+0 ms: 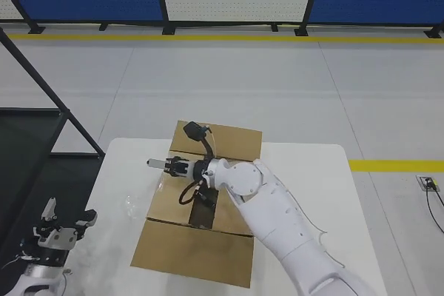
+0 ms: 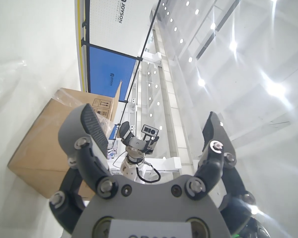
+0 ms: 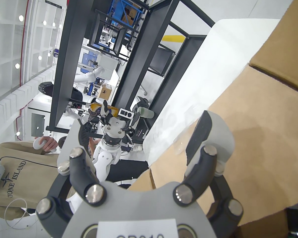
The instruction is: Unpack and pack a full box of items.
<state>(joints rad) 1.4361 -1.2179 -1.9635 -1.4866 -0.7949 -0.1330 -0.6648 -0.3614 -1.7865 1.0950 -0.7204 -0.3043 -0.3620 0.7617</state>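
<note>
A cardboard box (image 1: 200, 207) stands in the middle of the white table (image 1: 311, 170) with its front and back flaps folded outward and its side flaps folded in. Its dark opening (image 1: 201, 216) shows little of its contents. My right gripper (image 1: 155, 163) hovers over the box's left flap, pointing left, and in its wrist view the right gripper (image 3: 144, 134) is open and holds nothing beside the flap (image 3: 250, 130). My left gripper (image 1: 61, 226) is beyond the table's left edge, low down. In the left wrist view the left gripper (image 2: 154, 127) is open and holds nothing, with the box (image 2: 47, 137) off to one side.
A crumpled piece of clear plastic (image 1: 133, 203) lies on the table left of the box. A black metal rack (image 1: 22, 148) stands off the table's left side. Bare table surface runs along the right side of the box.
</note>
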